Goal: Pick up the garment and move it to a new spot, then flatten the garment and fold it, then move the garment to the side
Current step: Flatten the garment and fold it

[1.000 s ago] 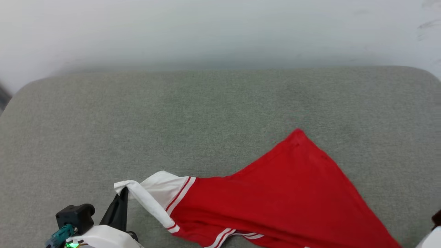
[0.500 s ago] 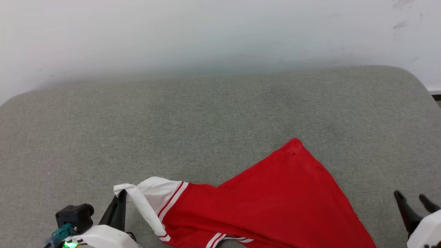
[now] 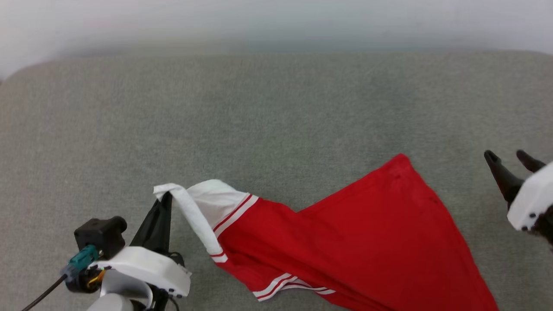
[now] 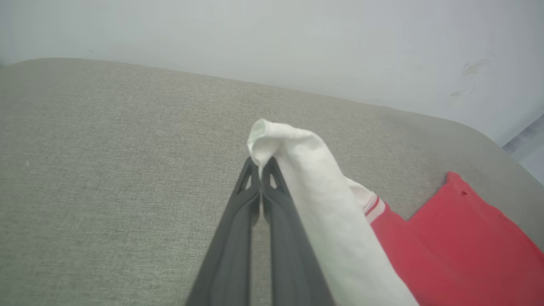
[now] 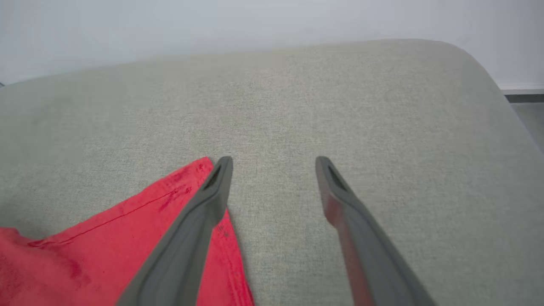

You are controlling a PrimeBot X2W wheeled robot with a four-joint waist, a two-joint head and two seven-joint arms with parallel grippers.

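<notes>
Keeps garment [image 3: 367, 233] sleeve clenched in left end effector [image 4: 260, 163]; brings released right end effector [image 3: 503, 154] up beside red corner, likely for second grasp.

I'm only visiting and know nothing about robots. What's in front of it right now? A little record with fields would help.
Surface: grey fabric cushion, pale wall behind
Item: garment, red with a white sleeve, lying partly spread
Left gripper: shut on the garment's white sleeve tip
Right gripper: open, holding nothing, by the garment's red corner
</notes>
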